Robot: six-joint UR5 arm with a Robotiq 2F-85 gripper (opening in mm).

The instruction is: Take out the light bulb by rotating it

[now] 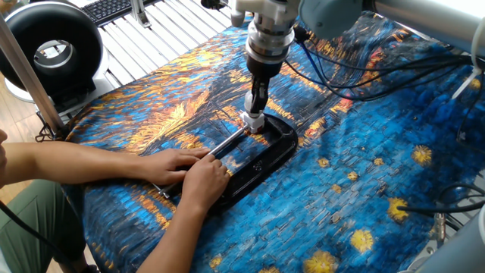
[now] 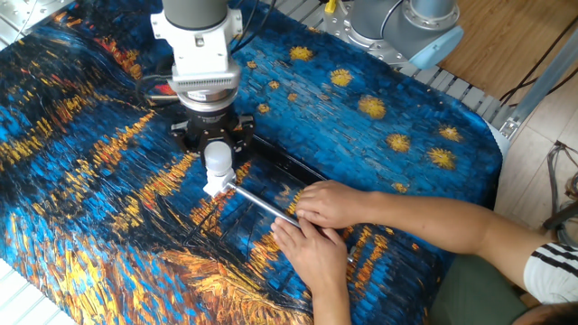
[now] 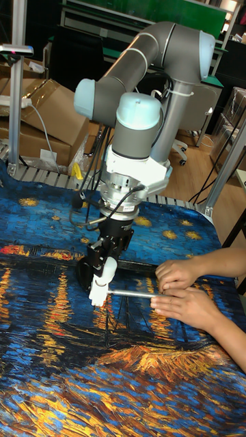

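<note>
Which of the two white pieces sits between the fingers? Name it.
The light bulb, the upper rounded one, sits between the fingers; the socket below it meets the metal rod.
</note>
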